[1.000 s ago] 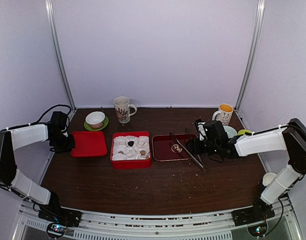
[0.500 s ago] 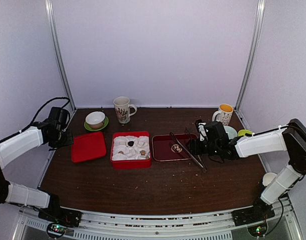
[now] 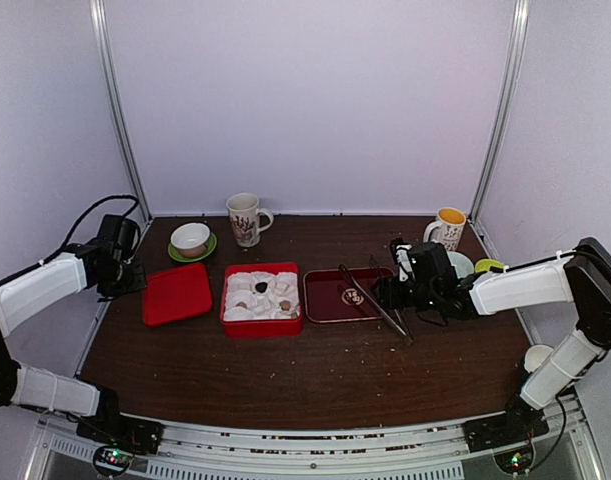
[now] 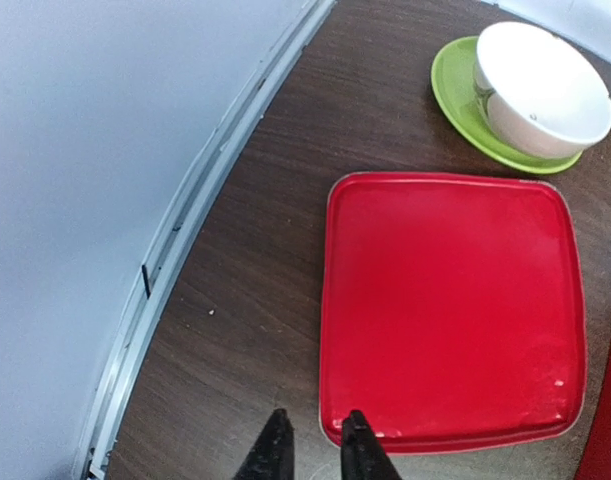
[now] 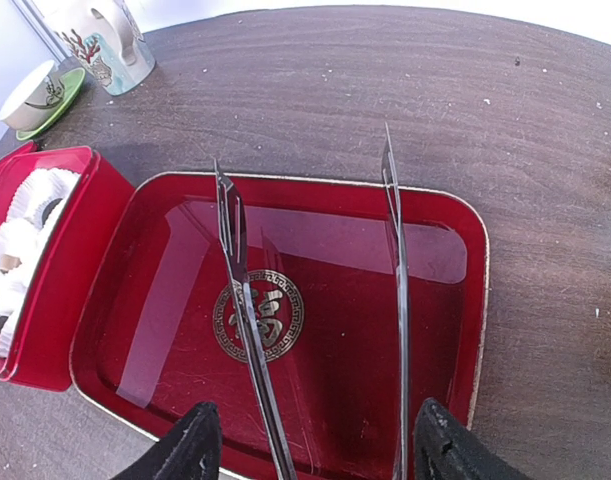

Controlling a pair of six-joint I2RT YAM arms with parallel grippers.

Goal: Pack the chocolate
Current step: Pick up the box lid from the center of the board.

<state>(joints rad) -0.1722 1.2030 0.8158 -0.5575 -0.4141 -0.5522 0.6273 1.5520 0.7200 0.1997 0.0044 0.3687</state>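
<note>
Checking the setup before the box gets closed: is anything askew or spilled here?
The red lid lies flat left of the red box, turned slightly askew to it. Pale specks dot the table before the dark tray.

Bright, diffuse light fills the white enclosure, leaving faint, soft shadows on the desk [image 3: 315,370]. The overhead view is soft and low in detail. The right wrist view shows pale glare streaks on the dark red tray [image 5: 165,330] under the right pincer's [image 5: 317,445] crisp tongs [image 5: 247,330]. The left wrist view bends the wall rail [image 4: 185,250] into a curve.
</note>
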